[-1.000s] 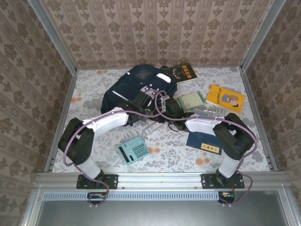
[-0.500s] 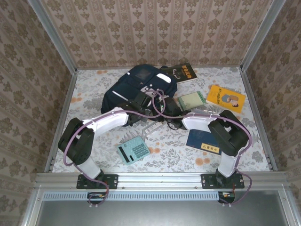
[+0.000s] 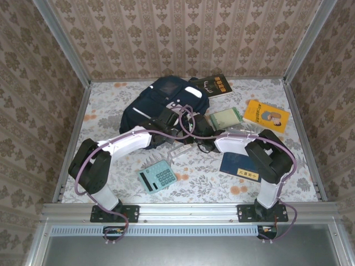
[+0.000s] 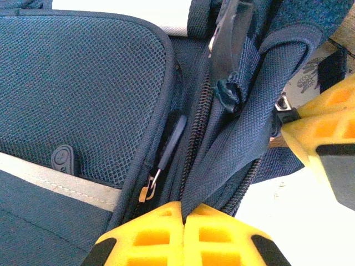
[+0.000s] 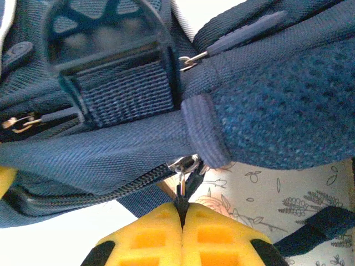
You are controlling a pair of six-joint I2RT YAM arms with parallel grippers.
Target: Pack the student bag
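Observation:
The student bag (image 3: 161,100), navy with white stripes, lies at the back centre of the table. My left gripper (image 3: 165,125) is at the bag's near edge. In the left wrist view the left gripper (image 4: 183,213) is shut on a fold of the bag's fabric (image 4: 233,149) beside an open zipper track. My right gripper (image 3: 197,132) meets the bag from the right. The right gripper (image 5: 182,209) is shut on the dark zipper pull (image 5: 181,194), which hangs from a metal slider (image 5: 187,164) under a strap loop.
A teal calculator (image 3: 156,177) and a clear ruler (image 3: 178,151) lie near the front. A green notebook (image 3: 225,118), a yellow book (image 3: 267,115), a black book (image 3: 216,85) and a dark blue booklet (image 3: 239,167) lie on the right. Metal rails edge the table.
The right arm moved only a little at the bag, and its jaws have closed on the zipper pull. The left gripper has kept its hold on the fabric.

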